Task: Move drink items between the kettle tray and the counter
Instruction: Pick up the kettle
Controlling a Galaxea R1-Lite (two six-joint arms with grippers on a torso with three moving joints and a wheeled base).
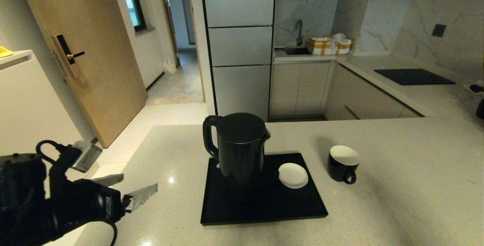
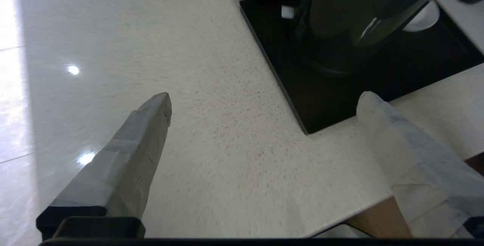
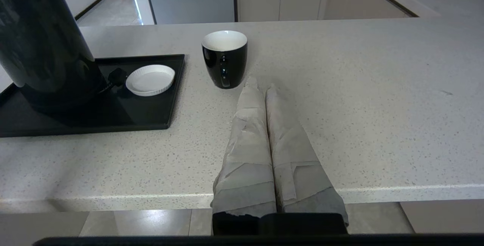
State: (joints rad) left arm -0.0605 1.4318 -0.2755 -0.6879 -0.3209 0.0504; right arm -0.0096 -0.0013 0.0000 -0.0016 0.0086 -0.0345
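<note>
L gripper [image 1: 131, 188]: nearest, lower-left corner of head view, over counter's near-left edge; jaws wide apart, nothing between them; taped fingers [image 2: 140, 144] point toward tray corner, not touching it.
R gripper [image 3: 261, 85]: seen in R wrist view only; fingers pressed together, empty; tips high above the counter, clear of the cup.
Counter [image 1: 397, 185]: light speckled stone, glossy, L-shaped run going back-right.
Tray [image 1: 264, 210]: flat black, low rim, on counter centre-front.
Kettle [image 1: 238, 147]: glossy black, upright on tray's left-rear part, handle facing left, lid on. Base under it hard to make out, black on black.
Saucer [image 1: 293, 175]: small, white, on tray just right of kettle, apart from it.
Cup [image 1: 343, 164]: black, white inside, upright on counter just off tray's right edge; handle faces near side.
Writing/brands: none legible on kettle, cup or tray; label on L arm too small to read.
Cut off: kettle top cropped in both wrist views.
Far R: black cooktop panel [image 1: 414, 76] set in counter; cables at frame edge, unclear.
Far centre: sink w/ tap [image 1: 298, 32], tan-and-white boxes [image 1: 329, 45] beside it; tall grey cabinet fronts [image 1: 240, 45].
Far L: wooden door [image 1: 87, 56] w/ lock handle; white bag [image 1: 169, 65] on hallway floor.
</note>
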